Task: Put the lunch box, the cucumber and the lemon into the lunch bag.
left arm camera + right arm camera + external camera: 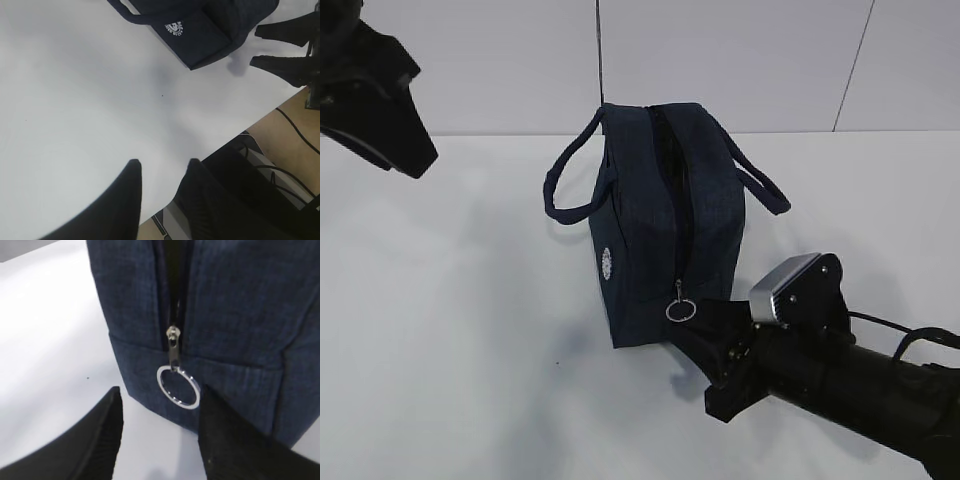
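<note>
While the smooth white counter [440, 330] spreads wide and bare-looking, the lunch bag [665, 215] stands upright near its middle, a boxy shape of dark navy woven fabric with two soft loop handles. Its long axis runs near to far, the zipper end facing near. The zipper gapes along the top; its metal ring pull [178, 385] hangs low on the near end. The right pincer [160, 435], partly open and holding nothing, sits just before that ring. The left pincer [162, 175], narrowly parted and empty, hangs over bare counter at left.

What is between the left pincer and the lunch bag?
Only bare white table lies between the left pincer and the lunch bag, in the left wrist view.
</note>
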Tool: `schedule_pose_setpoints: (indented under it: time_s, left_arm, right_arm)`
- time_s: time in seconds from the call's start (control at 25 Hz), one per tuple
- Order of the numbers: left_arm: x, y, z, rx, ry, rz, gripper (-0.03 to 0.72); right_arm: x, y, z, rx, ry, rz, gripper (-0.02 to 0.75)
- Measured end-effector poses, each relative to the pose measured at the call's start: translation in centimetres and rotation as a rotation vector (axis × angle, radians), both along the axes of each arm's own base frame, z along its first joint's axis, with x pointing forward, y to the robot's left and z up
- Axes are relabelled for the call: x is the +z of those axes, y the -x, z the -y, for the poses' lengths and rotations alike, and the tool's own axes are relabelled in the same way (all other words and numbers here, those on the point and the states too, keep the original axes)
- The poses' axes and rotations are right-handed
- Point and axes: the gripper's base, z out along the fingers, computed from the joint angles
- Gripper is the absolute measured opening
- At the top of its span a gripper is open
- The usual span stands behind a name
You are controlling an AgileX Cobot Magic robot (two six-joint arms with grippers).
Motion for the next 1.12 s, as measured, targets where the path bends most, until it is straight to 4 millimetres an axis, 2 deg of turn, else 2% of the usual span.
schedule_pose_setpoints:
  time_s: [0.4,0.6,1.12]
  left_arm:
    - [0.0,0.0,0.0,0.000,0.002,-0.001,0.219]
    - [0.0,0.0,0.0,0.000,0.005,-0.003,0.219]
    - [0.0,0.0,0.1,-0.001,0.007,-0.004,0.219]
  right_arm:
    - [-0.9,-1.5,-0.8,0.006,-0.002,0.005,0.375]
    - [-2.0,-1.8,-0.9,0.006,0.009,-0.016,0.375]
    - [-1.6,-2.3,-1.4,0.029,0.000,0.009,0.373]
